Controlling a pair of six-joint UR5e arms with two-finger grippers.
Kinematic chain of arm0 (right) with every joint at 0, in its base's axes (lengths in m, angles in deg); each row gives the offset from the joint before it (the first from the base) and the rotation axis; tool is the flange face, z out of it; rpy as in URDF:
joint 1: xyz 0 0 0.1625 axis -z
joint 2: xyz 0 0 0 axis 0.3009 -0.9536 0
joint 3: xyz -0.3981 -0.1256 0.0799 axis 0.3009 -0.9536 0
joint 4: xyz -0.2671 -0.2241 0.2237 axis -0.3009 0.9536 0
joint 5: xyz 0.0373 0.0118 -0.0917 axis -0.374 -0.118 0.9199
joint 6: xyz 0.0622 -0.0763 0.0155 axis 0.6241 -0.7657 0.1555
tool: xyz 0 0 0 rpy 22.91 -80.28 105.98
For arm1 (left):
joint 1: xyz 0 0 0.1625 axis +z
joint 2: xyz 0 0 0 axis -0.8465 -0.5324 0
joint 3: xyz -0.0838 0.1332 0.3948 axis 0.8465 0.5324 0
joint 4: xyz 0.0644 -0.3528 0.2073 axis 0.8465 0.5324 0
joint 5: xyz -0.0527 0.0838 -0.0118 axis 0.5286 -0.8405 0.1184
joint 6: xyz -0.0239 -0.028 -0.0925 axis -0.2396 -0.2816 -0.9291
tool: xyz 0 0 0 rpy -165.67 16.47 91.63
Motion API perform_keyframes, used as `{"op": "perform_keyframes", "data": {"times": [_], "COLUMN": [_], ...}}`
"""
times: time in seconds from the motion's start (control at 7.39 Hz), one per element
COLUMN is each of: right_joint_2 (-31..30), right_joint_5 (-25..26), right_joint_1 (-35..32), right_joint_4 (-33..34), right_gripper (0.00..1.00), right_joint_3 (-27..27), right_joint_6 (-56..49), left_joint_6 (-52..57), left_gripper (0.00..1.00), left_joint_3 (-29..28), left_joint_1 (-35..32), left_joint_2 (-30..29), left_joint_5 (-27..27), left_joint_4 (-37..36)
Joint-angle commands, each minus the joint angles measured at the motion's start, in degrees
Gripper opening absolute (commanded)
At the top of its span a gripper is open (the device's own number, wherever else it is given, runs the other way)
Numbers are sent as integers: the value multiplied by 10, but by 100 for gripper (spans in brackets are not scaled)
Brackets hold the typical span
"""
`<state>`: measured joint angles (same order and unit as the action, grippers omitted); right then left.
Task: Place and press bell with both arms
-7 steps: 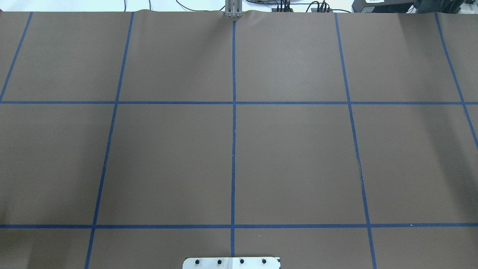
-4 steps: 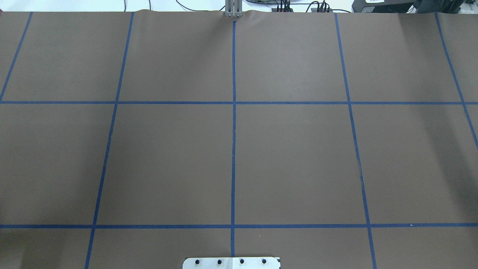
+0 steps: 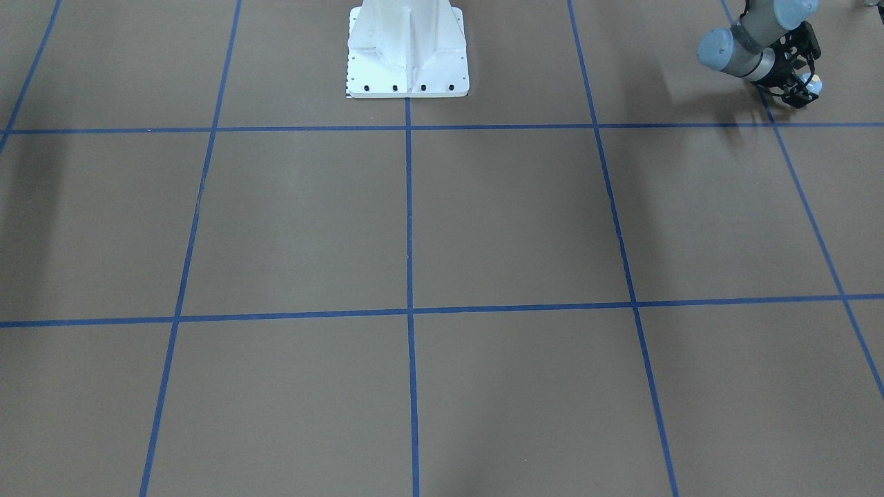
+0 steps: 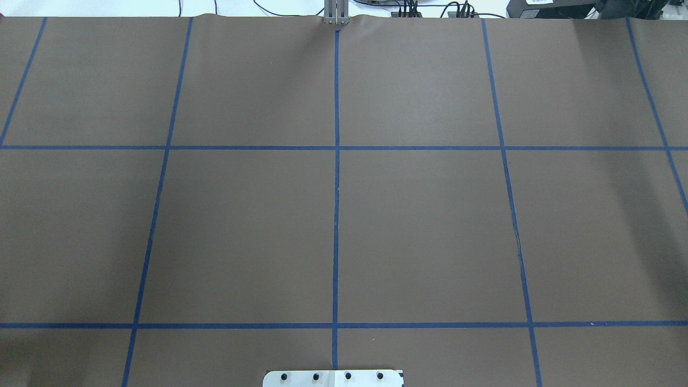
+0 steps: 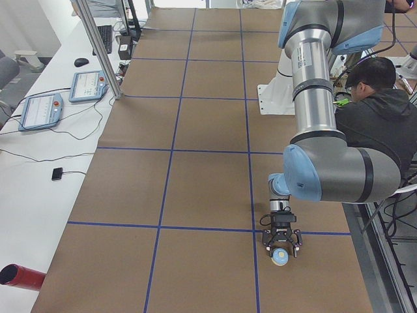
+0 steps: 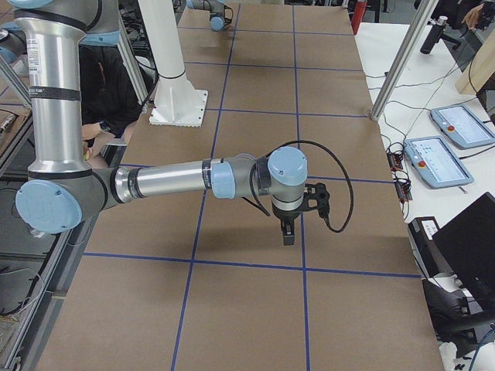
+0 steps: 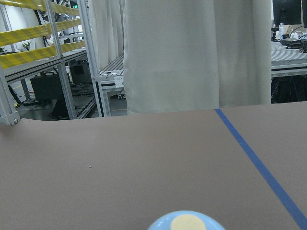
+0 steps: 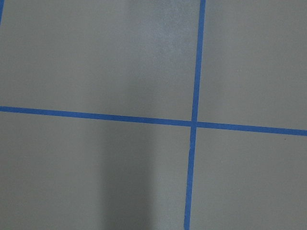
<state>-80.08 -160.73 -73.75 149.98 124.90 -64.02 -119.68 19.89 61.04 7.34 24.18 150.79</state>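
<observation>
The bell [image 5: 281,257], a light-blue dome with a cream button, sits low over the brown table between the fingers of my left gripper [image 5: 281,250], which is only starting to close on it. Seen from the front, this gripper [image 3: 803,92] and the bell [image 3: 815,85] are at the far right near the robot's side. The bell's top [image 7: 186,222] fills the bottom edge of the left wrist view. My right gripper [image 6: 288,236] points straight down above a blue tape line; whether it is open or shut I cannot tell. Neither arm appears in the overhead view.
The white pedestal base [image 3: 407,41] stands at the robot's side of the table. A seated person [image 5: 378,111] is behind it. Control pendants [image 5: 39,107] and cables lie on the white bench along the far edge. A red cylinder [image 5: 19,277] lies at that bench's near end.
</observation>
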Motion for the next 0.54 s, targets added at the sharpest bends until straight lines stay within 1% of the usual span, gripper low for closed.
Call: {"op": "perform_keyframes", "data": {"times": [0.0, 0.14, 0.27, 0.41], "right_joint_2": [0, 0, -1, -2], "right_joint_5": [0, 0, 0, 0], "right_joint_1": [0, 0, 0, 0], "right_joint_4": [0, 0, 0, 1], "right_gripper": [99, 99, 99, 99], "right_joint_3": [0, 0, 1, 4], "right_joint_6": [0, 0, 0, 0], "left_joint_6": [-15, -26, -30, -37], "left_gripper": [45, 19, 0, 0], "left_joint_3": [-6, -6, -5, -5], "left_joint_1": [24, 30, 37, 56], "left_joint_2": [-1, 0, 0, 5], "left_joint_5": [2, 2, 1, 1], "left_joint_4": [0, 0, -1, -1]}}
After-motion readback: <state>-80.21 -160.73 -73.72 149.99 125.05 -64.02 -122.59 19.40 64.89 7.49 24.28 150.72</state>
